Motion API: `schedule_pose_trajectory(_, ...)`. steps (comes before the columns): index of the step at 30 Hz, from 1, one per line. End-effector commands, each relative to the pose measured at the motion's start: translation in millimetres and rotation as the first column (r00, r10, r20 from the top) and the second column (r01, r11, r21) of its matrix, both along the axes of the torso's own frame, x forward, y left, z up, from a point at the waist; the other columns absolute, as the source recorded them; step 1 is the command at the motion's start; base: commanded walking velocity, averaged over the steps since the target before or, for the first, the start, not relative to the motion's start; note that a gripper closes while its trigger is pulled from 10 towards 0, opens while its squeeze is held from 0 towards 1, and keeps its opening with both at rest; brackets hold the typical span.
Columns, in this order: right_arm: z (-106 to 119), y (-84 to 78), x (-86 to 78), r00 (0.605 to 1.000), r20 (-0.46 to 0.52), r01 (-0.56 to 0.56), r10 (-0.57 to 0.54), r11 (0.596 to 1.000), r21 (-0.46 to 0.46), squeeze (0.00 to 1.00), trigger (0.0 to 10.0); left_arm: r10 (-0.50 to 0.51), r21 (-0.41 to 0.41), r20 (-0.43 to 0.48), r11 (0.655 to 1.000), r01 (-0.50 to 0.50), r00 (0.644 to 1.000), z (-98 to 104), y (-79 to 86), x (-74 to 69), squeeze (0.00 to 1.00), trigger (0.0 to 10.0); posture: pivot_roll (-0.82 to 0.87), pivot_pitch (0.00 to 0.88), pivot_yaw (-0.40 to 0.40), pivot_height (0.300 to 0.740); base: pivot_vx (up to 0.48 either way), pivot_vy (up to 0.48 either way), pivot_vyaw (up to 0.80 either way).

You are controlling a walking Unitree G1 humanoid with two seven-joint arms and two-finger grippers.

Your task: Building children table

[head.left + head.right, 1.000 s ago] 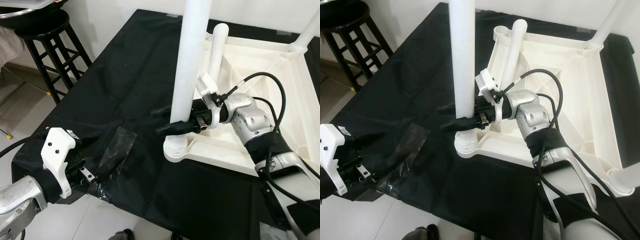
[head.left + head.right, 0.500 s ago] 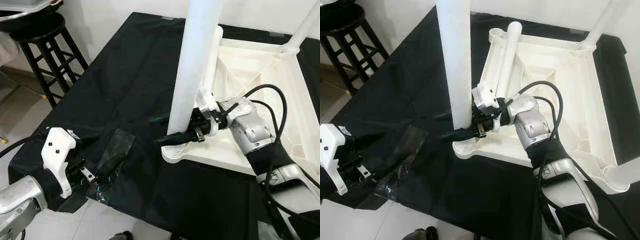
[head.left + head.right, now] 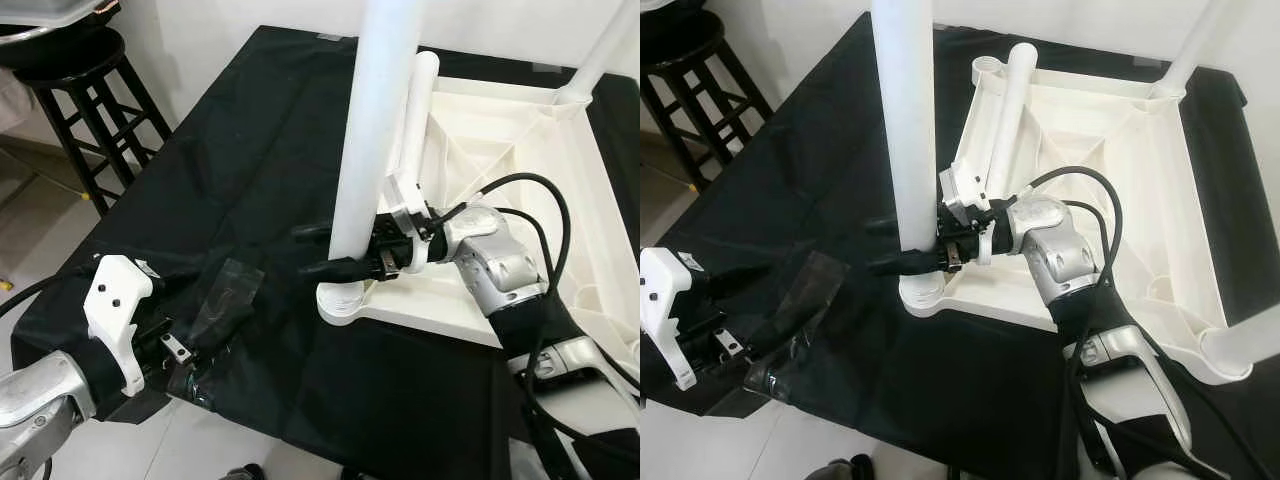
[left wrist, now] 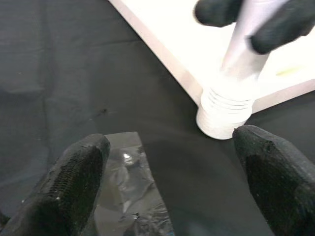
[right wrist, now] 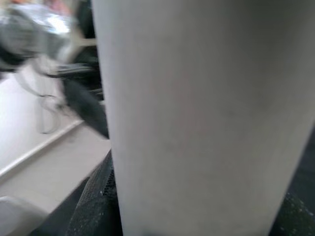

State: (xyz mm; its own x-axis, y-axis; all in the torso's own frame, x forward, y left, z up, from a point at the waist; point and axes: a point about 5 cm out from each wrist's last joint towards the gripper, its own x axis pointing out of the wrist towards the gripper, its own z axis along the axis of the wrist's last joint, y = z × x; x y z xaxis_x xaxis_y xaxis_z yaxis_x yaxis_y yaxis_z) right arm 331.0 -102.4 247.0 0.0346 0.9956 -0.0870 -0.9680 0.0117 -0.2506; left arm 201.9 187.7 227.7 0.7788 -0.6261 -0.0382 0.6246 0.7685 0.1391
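The right gripper (image 3: 335,250) is clenched around the white table leg (image 3: 375,140) just above its base, 1 black finger on each side. A second ago threaded rings showed between the leg and the corner socket (image 3: 340,300) of the upturned white tabletop (image 3: 1110,170); now the leg sits lower but with some thread still showing, so it is not yet fully seated. From that socket, another leg (image 3: 1005,110) stands at 1 o'clock. The left gripper (image 4: 172,162) hovers with fingers spread over the black cloth (image 3: 240,150), at 8 o'clock from the socket, above a crumpled plastic bag (image 3: 225,310), holding nothing.
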Motion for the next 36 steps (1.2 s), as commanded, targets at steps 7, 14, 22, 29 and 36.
schedule_pose_trajectory(7, -77.3, -15.2, -9.1, 0.804, -0.159, 0.534, -0.572, 0.814, -0.227, 0.0, 10.0, 0.008, -0.008, 0.004, 1.0, -0.008, 1.0, -5.1, -6.1, -0.7, 0.0, 10.0, 0.06, 0.287, -0.091, 0.74, 0.0, 0.0, 0.0)
schedule_pose_trajectory(14, -103.4, 30.5, -78.4, 0.36, -0.284, 0.92, -0.889, 0.388, -0.048, 0.0, 10.0, 0.003, 0.002, 0.022, 1.0, -0.003, 1.0, -6.0, -8.8, 5.2, 0.0, 10.0, 0.06, 0.26, -0.052, 0.74, 0.0, 0.0, 0.0)
schedule_pose_trajectory(22, -103.3, 43.6, -61.5, 0.397, -0.305, 0.906, -0.866, 0.423, -0.02, 0.0, 10.0, 0.019, 0.013, 0.033, 1.0, -0.019, 0.999, -15.3, -7.7, 17.8, 0.0, 10.0, 0.07, 0.187, -0.048, 0.74, 0.0, 0.0, 0.0)
schedule_pose_trajectory(29, -99.2, 50.4, -59.7, 0.307, -0.309, 0.943, -0.9, 0.331, -0.026, 0.0, 10.0, 0.004, 0.009, 0.073, 1.0, -0.004, 0.997, -12.2, -7.8, 32.1, 0.0, 10.0, 0.07, 0.109, -0.026, 0.74, 0.0, 0.0, 0.0)
schedule_pose_trajectory(36, -101.7, 57.2, -51.6, 0.313, -0.294, 0.945, -0.903, 0.328, -0.001, 0.0, 10.0, -0.121, -0.047, 0.145, 0.991, 0.129, 0.982, 15.7, -17.9, 52.1, 0.24, 10.0, 0.08, 0.076, -0.014, 0.74, 0.0, 0.0, 0.0)
